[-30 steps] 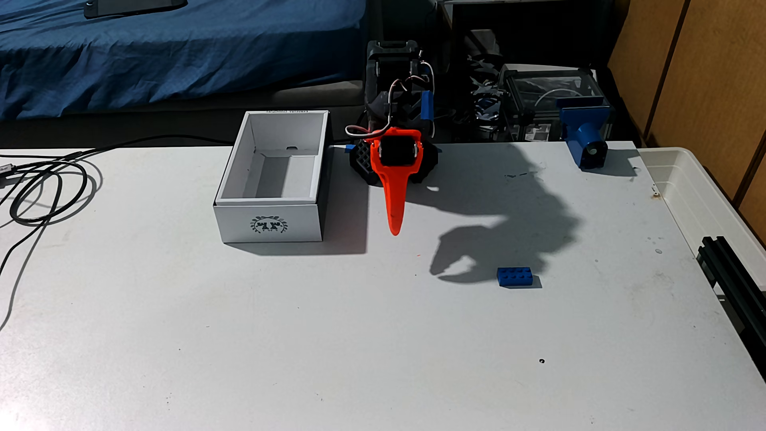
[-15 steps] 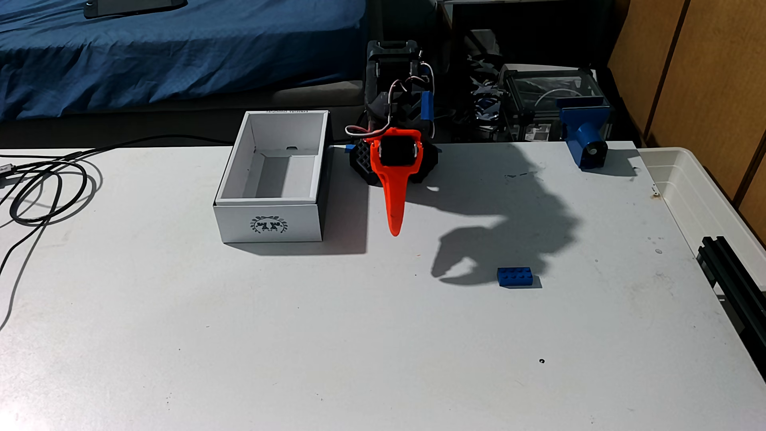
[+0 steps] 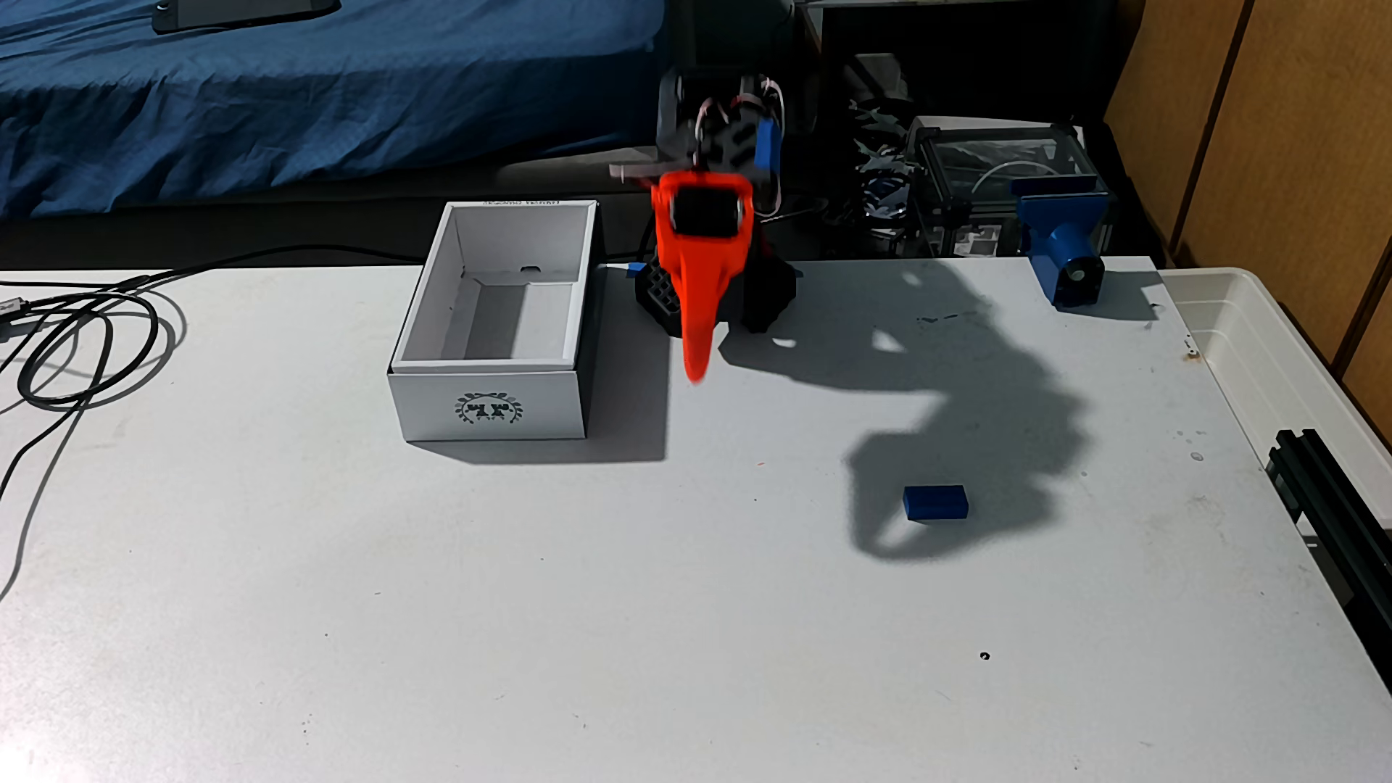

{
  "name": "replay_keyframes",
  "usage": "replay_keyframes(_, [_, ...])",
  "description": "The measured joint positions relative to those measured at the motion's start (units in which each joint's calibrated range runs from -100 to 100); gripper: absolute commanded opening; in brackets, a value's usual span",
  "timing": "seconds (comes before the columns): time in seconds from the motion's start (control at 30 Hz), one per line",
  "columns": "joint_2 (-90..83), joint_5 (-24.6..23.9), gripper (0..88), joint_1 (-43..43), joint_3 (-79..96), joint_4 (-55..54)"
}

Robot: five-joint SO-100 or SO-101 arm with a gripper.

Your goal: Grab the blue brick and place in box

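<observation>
The white counter (image 3: 527, 640) is mostly bare. A loop of black cable (image 3: 83, 346) lies at its left edge in the fixed view, a blue printed bracket (image 3: 1062, 248) with a dark round hole stands at the back right corner, and a shallow translucent tray (image 3: 1265, 354) runs along the right side with a black metal rail (image 3: 1333, 489) lying by it. Behind the counter there is a bed with a blue cover (image 3: 301, 98) and a clear tank-like case (image 3: 1002, 181) among dark clutter.

The box (image 3: 493, 331) stands open at the back left of centre, its emblem side facing the camera, nothing visible inside. The blue brick (image 3: 935, 502) lies flat on the counter well to the right of the box and nearer the camera, sitting within the arm's shadow. Nothing stands between brick and box.

The black arm (image 3: 723, 143) rises from its base (image 3: 715, 297) just right of the box, folded up, blurred, with blue tape on it. Its orange gripper (image 3: 694, 373) points down and hangs in the air beside the box's right wall, well apart from the brick. Only one orange finger shows clearly, so I cannot tell whether the fingers are parted or closed; nothing is seen in them.
</observation>
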Motion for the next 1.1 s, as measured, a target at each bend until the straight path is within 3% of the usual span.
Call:
replay_keyframes(0.47, [2.2, 0.2, 1.2, 8.3, -25.7, 7.2])
replay_keyframes(0.93, [39.3, 0.7, 1.0, 8.4, -59.5, 25.7])
replay_keyframes(1.1, [51.9, 0.6, 1.0, 4.5, -69.6, 32.0])
